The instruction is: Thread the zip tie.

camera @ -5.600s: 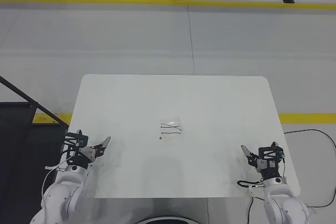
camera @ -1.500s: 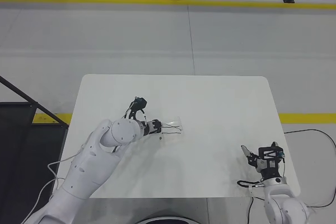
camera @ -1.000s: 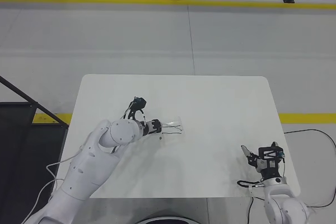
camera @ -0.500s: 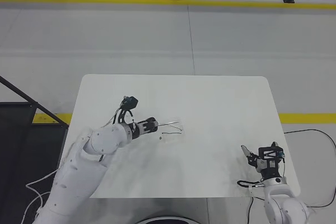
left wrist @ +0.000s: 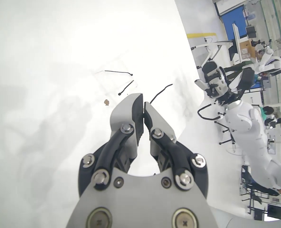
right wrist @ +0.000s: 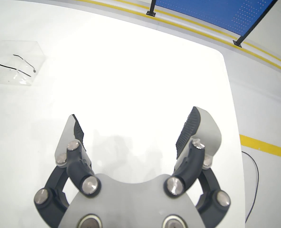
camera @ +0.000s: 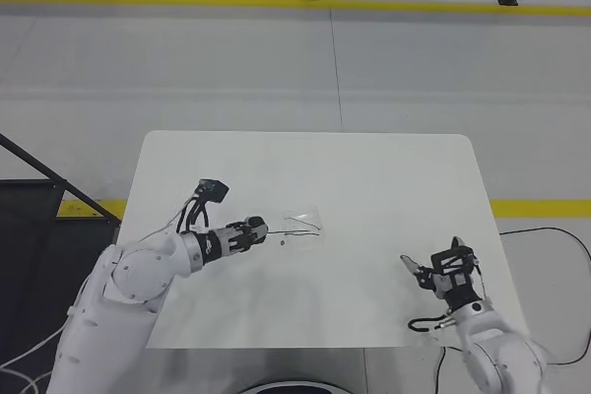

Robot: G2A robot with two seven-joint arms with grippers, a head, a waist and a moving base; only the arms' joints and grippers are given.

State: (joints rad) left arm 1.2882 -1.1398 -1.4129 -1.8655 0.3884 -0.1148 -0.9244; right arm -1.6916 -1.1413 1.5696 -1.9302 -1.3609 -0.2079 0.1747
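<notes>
**Pinching a zip tie beside the clear sheet**

Clamping one end of a black zip tie (left wrist: 161,92) in the left gripper (left wrist: 144,106), fingertips pressed together on it, free length angling out toward the right arm's side. Working left of the middle of the white table (camera: 394,177), just beside a clear sheet (right wrist: 24,48) laid flat near the centre. Sharing that sheet with a spare tie (left wrist: 118,72), gently curved, and a second spare tie (left wrist: 126,87), shorter and slanted, the two apart from each other. Passing close by a small brown scrap (left wrist: 106,102) near the left fingertips; hard to tell whether on the sheet or just off its edge. Placing sheet and spare ties between the two grippers, much nearer the left one. Keeping the right gripper (right wrist: 134,115) well apart near the table's front right corner, fingers spread wide over white table. Beyond the table's right edge, showing a black cable (camera: 547,236) looped on the floor near a yellow floor line (camera: 561,208). Off the left edge, showing a dark panel (camera: 20,236).
</notes>
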